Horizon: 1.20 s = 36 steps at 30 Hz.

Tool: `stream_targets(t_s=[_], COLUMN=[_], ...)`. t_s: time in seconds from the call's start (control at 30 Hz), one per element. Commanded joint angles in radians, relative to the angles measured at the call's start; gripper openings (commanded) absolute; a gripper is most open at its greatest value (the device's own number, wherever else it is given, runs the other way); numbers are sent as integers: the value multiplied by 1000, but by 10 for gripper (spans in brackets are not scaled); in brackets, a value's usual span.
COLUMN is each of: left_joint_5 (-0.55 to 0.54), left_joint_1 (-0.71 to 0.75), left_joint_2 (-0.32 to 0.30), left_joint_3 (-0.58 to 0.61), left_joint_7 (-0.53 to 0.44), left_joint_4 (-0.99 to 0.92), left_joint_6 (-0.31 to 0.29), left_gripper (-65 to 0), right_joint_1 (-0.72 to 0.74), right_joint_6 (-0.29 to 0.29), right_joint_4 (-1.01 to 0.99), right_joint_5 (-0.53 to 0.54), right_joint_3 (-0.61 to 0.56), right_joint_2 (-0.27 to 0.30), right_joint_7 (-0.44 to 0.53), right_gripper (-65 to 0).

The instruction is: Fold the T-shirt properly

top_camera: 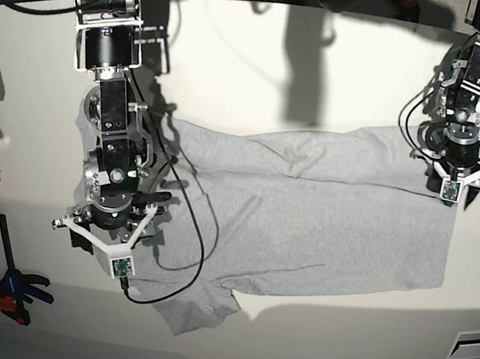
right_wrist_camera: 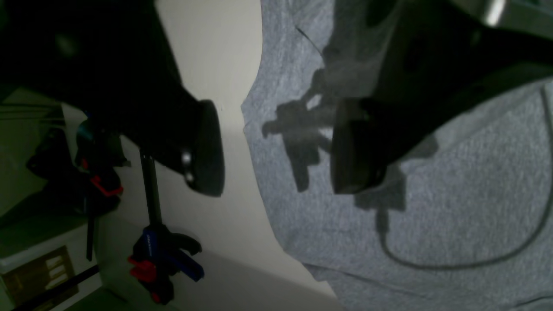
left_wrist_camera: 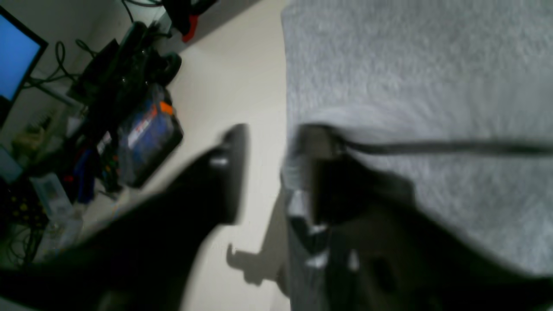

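The T-shirt (soft heather-grey knit, plain side up, rumpled along its top edge) lies spread across the smooth cream table. The right gripper hangs spread over its edge; the left gripper likewise stands parted. Clamps sit alongside.

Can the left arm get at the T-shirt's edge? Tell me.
Probably yes: the left gripper is open, straddling the T-shirt edge, with nothing visible between.

Base view bright, hard arm shadows on the table; wrist views dim and blurred.
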Motion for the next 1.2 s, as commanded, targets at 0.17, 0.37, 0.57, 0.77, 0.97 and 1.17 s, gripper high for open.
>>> stream_targets(t_s=[0.17, 0.37, 0.57, 0.77, 0.97, 1.17], left_joint_5=[11, -10, -153, -219, -188, -189], left_joint_1=[-31, -18, 9, 5, 60, 145], left_joint_2=[-18, -16, 19, 89, 129, 150], left_joint_3=[-7, -7, -7, -7, -7, -7], left_joint_7=[145, 186, 229, 230, 245, 156], left_joint_4=[14, 146, 331, 194, 176, 216], left_joint_6=[13, 16, 14, 12, 13, 13], left_gripper=[-392, -396, -396, -396, -396, -396], right_joint_1=[31, 28, -31, -169, -328, -467], right_joint_6=[-12, 66, 170, 169, 170, 203], right_joint_4=[15, 18, 21, 54, 239, 322], right_joint_5=[-25, 132, 307, 317, 317, 329], right_joint_3=[4, 5, 7, 51, 146, 209], right_joint_2=[5, 6, 8, 8, 8, 8], right_joint_7=[-13, -2, 2, 62, 63, 109], right_gripper=[-273, -273, -273, -274, -274, -274])
